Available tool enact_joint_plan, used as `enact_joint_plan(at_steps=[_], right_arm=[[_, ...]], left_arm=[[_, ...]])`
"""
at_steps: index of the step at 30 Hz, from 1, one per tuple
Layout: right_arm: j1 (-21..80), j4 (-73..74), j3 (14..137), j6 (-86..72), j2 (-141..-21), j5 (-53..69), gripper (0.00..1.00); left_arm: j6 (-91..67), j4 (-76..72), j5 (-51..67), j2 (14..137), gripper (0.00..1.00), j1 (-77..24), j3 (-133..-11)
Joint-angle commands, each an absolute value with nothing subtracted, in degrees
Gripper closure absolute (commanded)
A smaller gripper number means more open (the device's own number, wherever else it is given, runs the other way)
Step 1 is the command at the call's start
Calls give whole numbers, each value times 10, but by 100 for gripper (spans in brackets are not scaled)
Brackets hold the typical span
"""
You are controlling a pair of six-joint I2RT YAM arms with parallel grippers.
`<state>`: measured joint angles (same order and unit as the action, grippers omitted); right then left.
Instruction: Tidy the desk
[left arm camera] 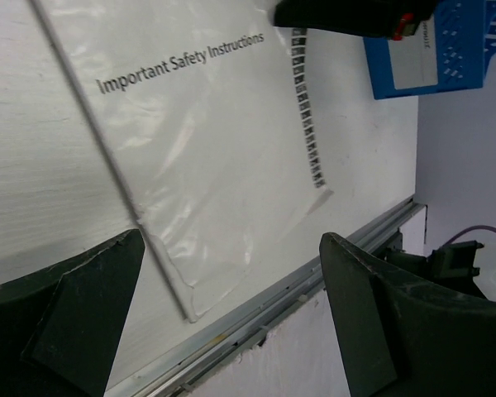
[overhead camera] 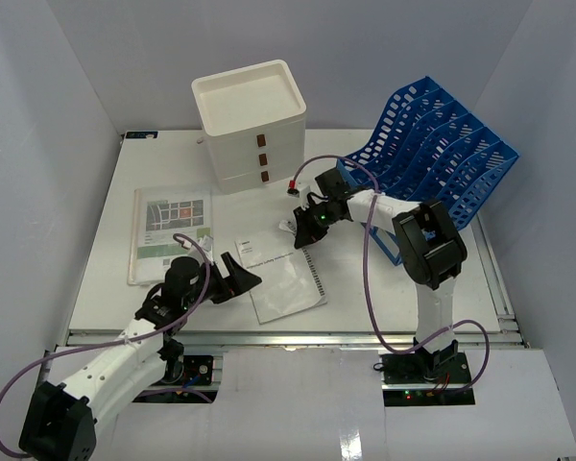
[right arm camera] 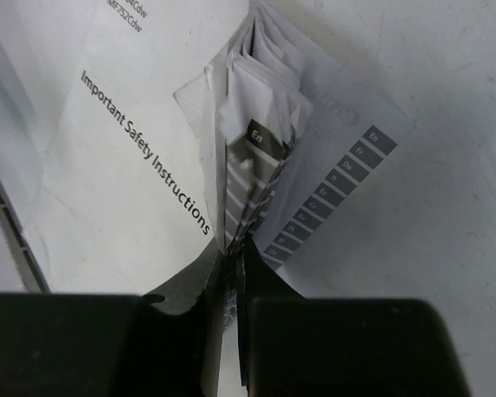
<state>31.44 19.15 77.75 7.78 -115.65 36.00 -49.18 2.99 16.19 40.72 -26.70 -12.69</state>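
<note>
Enclosure: three plain, matte, pale grey-white panels, namely left wall (overhead camera: pixel 34 163), back wall (overhead camera: pixel 269 34) and right wall (overhead camera: pixel 557 106), each unbroken and unmarked, meeting in straight vertical corners and closing round the white desk (overhead camera: pixel 106 293) on three sides (all carry a faint bluish cast). Near side: a smooth white front panel (overhead camera: pixel 307 413) just below the metal rail (overhead camera: pixel 298 338) of the desk, with a bright glossy reflection low just right of its middle. Light: even, cool and diffuse, leaving only soft-edged shadows on the desk and a gentle darkening towards the upper corners of the walls.
</note>
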Motion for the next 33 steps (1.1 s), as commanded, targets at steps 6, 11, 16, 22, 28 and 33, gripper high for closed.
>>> enact_joint_plan(at_steps=[6, 11, 16, 22, 28, 33], right_arm=[[258, 193, 740, 125, -1042, 473, 92], [254, 192, 707, 138, -974, 527, 92], [254, 192, 681, 146, -936, 596, 92], [254, 192, 651, 160, -901, 620, 92], [254, 196, 629, 182, -889, 593, 92], [256, 230, 633, 228, -863, 523, 83]], left_arm=[[-481, -49, 125, 491, 2, -265, -117], [-458, -188, 169, 580, 2, -265, -111], [-452, -326, 230, 687, 2, -265, -126], [-421, -488, 292, 763, 2, -265, -143], [-423, -571, 371, 792, 27, -265, -164], [-409, -569, 408, 782, 66, -265, -179]])
